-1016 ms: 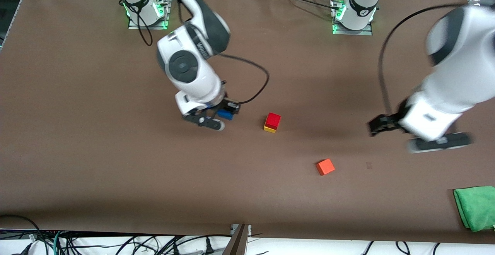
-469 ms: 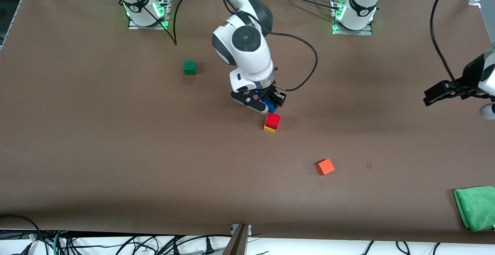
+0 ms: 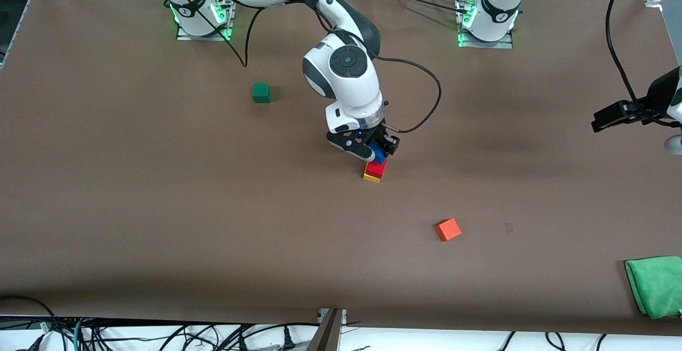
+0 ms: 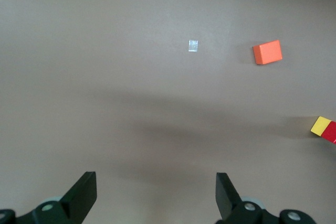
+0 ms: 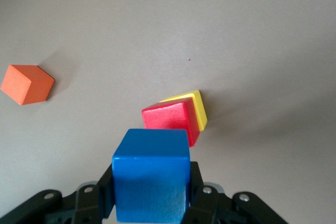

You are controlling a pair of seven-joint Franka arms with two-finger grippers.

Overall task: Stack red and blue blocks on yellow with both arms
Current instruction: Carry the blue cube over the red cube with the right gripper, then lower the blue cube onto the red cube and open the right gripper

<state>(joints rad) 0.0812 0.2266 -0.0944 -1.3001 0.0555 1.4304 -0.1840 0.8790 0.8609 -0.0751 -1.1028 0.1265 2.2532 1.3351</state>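
The red block (image 3: 376, 168) sits on the yellow cube (image 3: 371, 177) near the table's middle; both show in the right wrist view (image 5: 169, 121), the yellow cube (image 5: 196, 106) under the red one. My right gripper (image 3: 377, 152) is shut on the blue block (image 3: 379, 153) and holds it in the air close over the red block; the blue block fills the near part of the right wrist view (image 5: 151, 174). My left gripper (image 3: 623, 116) is open and empty, up in the air over the left arm's end of the table (image 4: 155, 192). The stack's edge shows in the left wrist view (image 4: 325, 128).
An orange cube (image 3: 448, 229) lies nearer the front camera than the stack, toward the left arm's end. A dark green cube (image 3: 260, 92) lies toward the right arm's end. A green cloth (image 3: 655, 284) lies at the left arm's end, near the front edge.
My right gripper has carried the blue block from the right arm's side to just over the red block. My left gripper has drawn back and up toward its end of the table.
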